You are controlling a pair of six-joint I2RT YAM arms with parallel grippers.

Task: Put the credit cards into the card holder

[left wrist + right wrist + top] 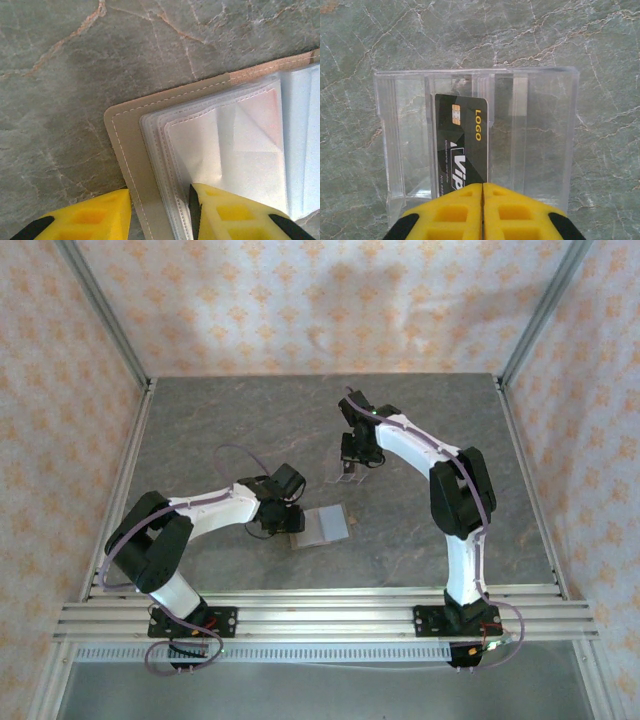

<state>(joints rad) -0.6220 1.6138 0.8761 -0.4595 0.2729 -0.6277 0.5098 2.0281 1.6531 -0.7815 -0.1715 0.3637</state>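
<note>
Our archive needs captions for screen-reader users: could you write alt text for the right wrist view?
The right gripper, its yellow jaws shut, is at the near end of a dark credit card with a gold chip, which sits in a clear slotted rack on a grey veined table.

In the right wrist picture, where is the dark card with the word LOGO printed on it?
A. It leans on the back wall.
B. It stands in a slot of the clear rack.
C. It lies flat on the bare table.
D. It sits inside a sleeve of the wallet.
B: the dark card stands between two dividers of the clear rack, with its lower end hidden behind the shut right gripper.
</note>
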